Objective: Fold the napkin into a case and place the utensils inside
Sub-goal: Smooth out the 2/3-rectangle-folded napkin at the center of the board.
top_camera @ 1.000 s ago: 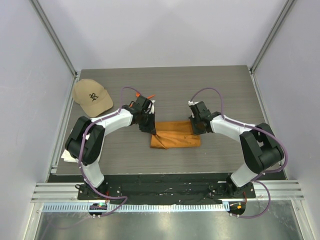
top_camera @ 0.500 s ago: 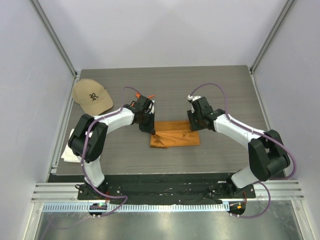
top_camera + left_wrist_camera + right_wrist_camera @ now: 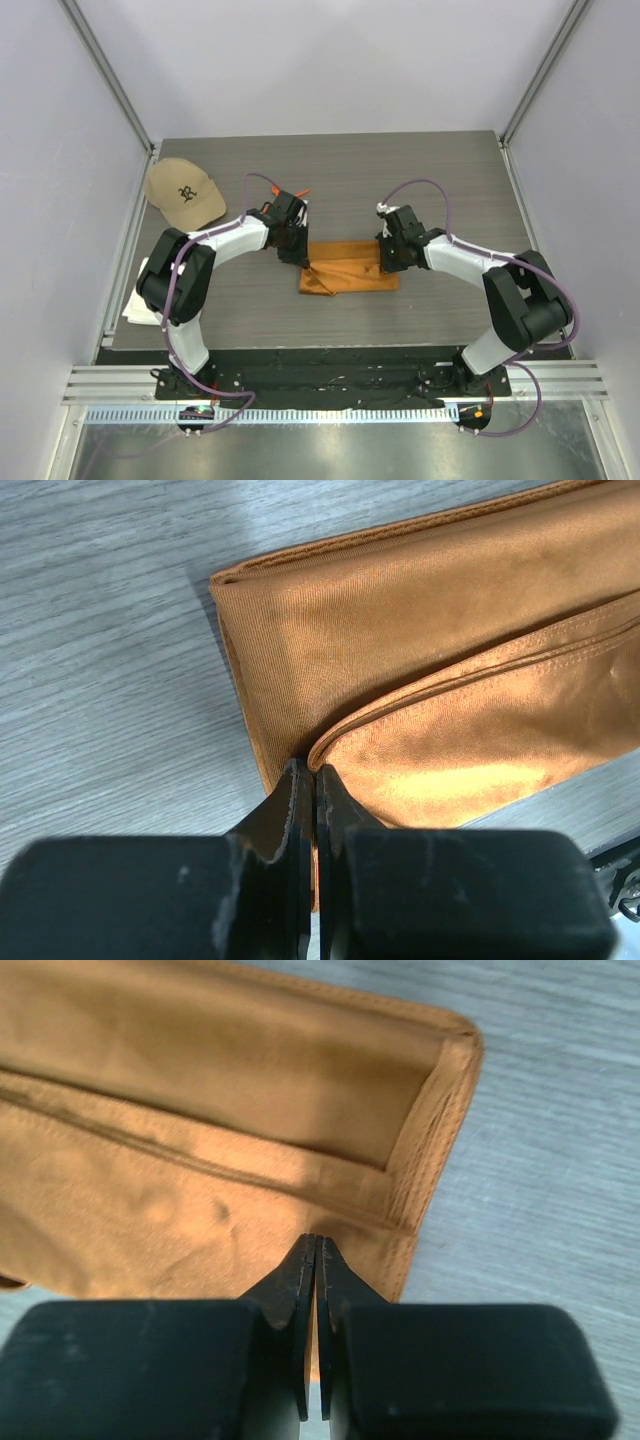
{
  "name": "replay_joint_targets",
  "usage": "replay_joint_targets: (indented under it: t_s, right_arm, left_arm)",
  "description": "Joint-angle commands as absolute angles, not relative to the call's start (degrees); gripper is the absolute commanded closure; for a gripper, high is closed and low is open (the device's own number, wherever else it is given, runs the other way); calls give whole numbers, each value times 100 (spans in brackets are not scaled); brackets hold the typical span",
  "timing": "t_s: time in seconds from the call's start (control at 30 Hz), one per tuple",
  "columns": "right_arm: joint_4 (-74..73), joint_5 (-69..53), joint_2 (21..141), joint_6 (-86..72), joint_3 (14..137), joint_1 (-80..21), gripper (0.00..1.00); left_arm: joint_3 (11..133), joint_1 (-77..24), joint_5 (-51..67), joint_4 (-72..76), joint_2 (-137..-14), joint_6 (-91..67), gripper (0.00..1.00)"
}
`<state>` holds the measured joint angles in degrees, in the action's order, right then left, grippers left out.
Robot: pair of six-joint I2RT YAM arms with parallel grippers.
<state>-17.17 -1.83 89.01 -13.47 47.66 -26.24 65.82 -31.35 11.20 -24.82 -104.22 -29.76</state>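
Observation:
The rust-orange napkin (image 3: 350, 275) lies folded into a narrow flat rectangle in the middle of the table. My left gripper (image 3: 303, 260) is at its left end. In the left wrist view the left gripper (image 3: 316, 770) is shut, pinching the hem of the upper flap of the napkin (image 3: 420, 650). My right gripper (image 3: 385, 262) is at the right end. In the right wrist view the right gripper (image 3: 316, 1240) is shut on the top layer of the napkin (image 3: 200, 1110) near its right edge. A bright-orange tip of the utensils (image 3: 301, 191) shows behind the left wrist; the rest is hidden.
A tan cap (image 3: 183, 192) sits at the back left of the table. A white towel (image 3: 133, 310) pokes out at the left edge beside the left arm's elbow. Grey walls and metal rails enclose the table on three sides.
The right arm lifted back slightly, then returned to the napkin's right end. That end has slid a little to the left. The left gripper kept its place at the left end.

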Motion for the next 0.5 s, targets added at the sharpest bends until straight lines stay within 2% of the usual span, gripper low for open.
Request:
replay_joint_targets:
  t_s: [0.0,0.17,0.47]
  right_arm:
    - [-1239,-202,9035,-1388,4833,-2487,92]
    - [-1555,483,9438,-1547,5220,-2338,88]
    - [-1635,475,9422,-1697,5177,-2180,85]
  left_arm:
    - [6521,-3111,1037,-2232,-10353,-3024,100]
    - [6443,-3103,1028,-2232,-10310,-3023,100]
    - [6416,-3103,897,-2233,-10266,-2971,100]
